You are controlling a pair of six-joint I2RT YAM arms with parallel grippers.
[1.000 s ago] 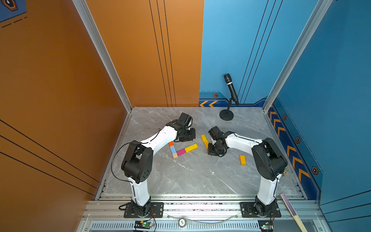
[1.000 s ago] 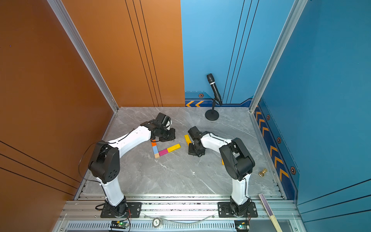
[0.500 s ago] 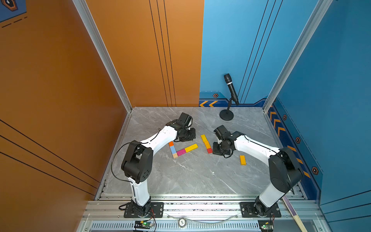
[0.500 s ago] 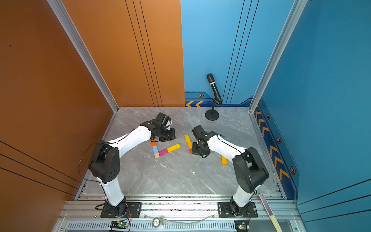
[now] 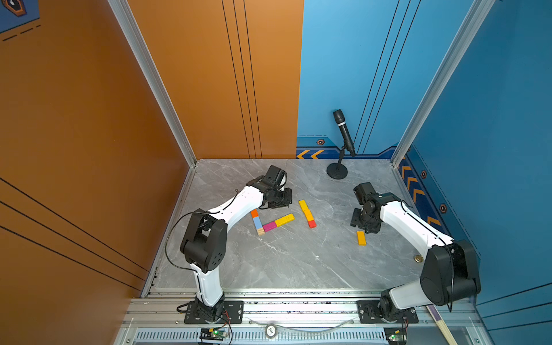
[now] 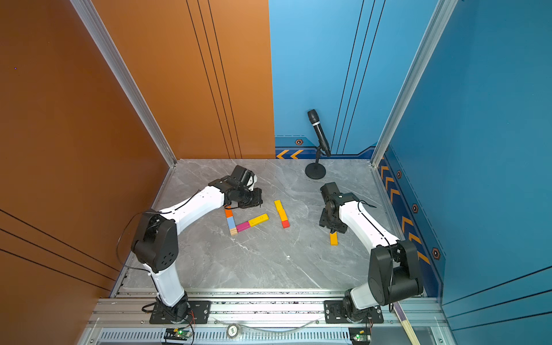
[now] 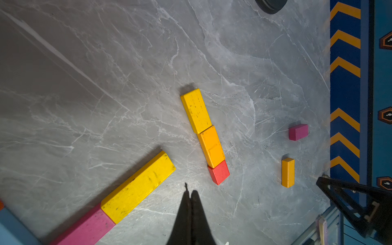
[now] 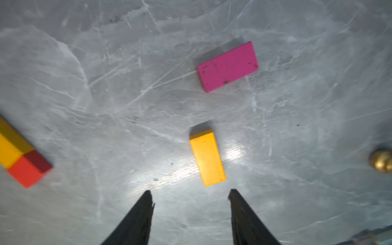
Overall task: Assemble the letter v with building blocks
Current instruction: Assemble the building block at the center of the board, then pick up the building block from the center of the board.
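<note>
Two lines of building blocks lie on the grey floor. One runs orange (image 5: 254, 213), light blue (image 5: 257, 221) and plain wood (image 5: 260, 231), then bends into pink (image 5: 269, 227) and yellow (image 5: 284, 219). The other is yellow (image 5: 303, 205), amber (image 5: 307, 215) and red (image 5: 312, 224), seen in both top views. My left gripper (image 7: 191, 192) hovers shut and empty beside the red block (image 7: 219, 171). My right gripper (image 8: 190, 194) is open, with a loose amber block (image 8: 207, 158) just past its fingertips. A loose pink block (image 8: 228, 66) lies beyond it.
A microphone on a round stand (image 5: 337, 171) is at the back of the floor. A small brass knob (image 5: 418, 258) lies near the right wall, also in the right wrist view (image 8: 381, 161). Walls close in the floor on three sides.
My right arm has pulled away from the yellow-amber row, leaving the red block at its end, swung right over the loose amber block and opened its gripper. The left arm has not moved.
</note>
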